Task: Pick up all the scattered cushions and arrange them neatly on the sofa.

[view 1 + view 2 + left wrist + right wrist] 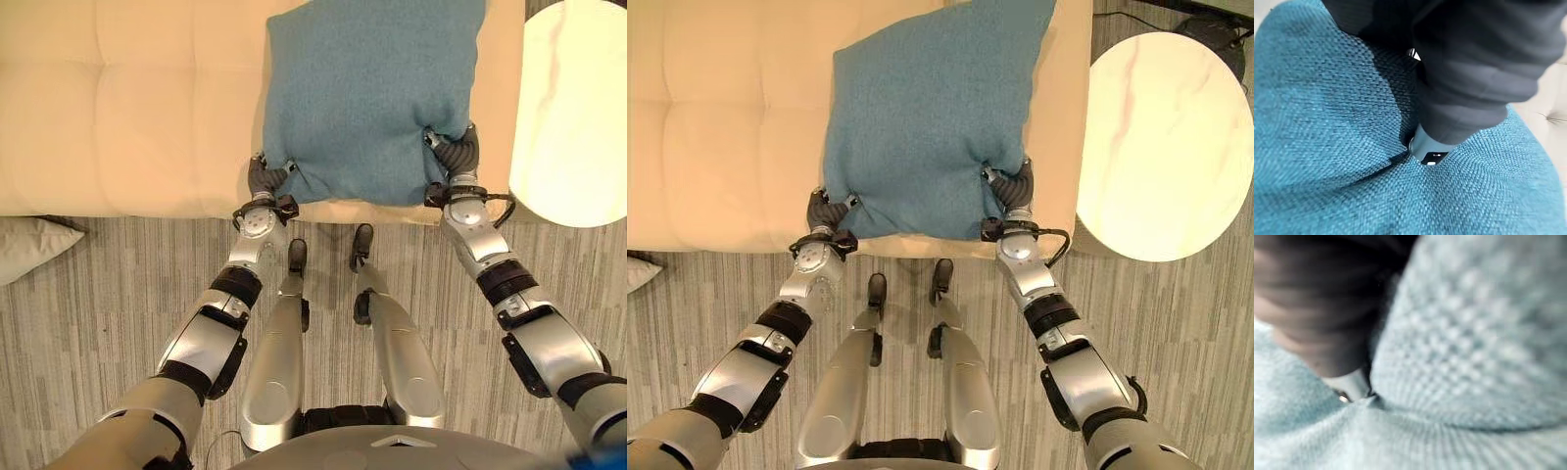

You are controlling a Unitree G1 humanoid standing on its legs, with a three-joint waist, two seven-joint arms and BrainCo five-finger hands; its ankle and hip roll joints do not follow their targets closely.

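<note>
Left eye view is showing the teal cushion (367, 93) lying on the cream sofa (127, 108), its near edge stopping just short of the seat front at about 12 o'clock from where I am standing. I am pinching both near corners: my left hand (266, 176) is gathering the 7 o'clock corner, and my right hand (457, 152) is biting into the 5 o'clock corner, where the fabric is puckering into a dimple. Left wrist view is showing the weave creasing around a silver finger (1431, 149) pressing into the cloth, and the right wrist view is showing a similar fold drawn in tight, so I am reading both hands as clenched on the fabric.

I am judging this cushion as light and very soft, sagging wherever it is unsupported; the coarse weave is giving good friction, so corners or side seams are the sensible holds.

Outward from there, a round pale side table (1161, 147) is sitting at 2 o'clock just beside the sofa end, and a grey cushion (29, 247) is lying on the striped floor (108, 313) at 9 o'clock, not yet collected.
</note>
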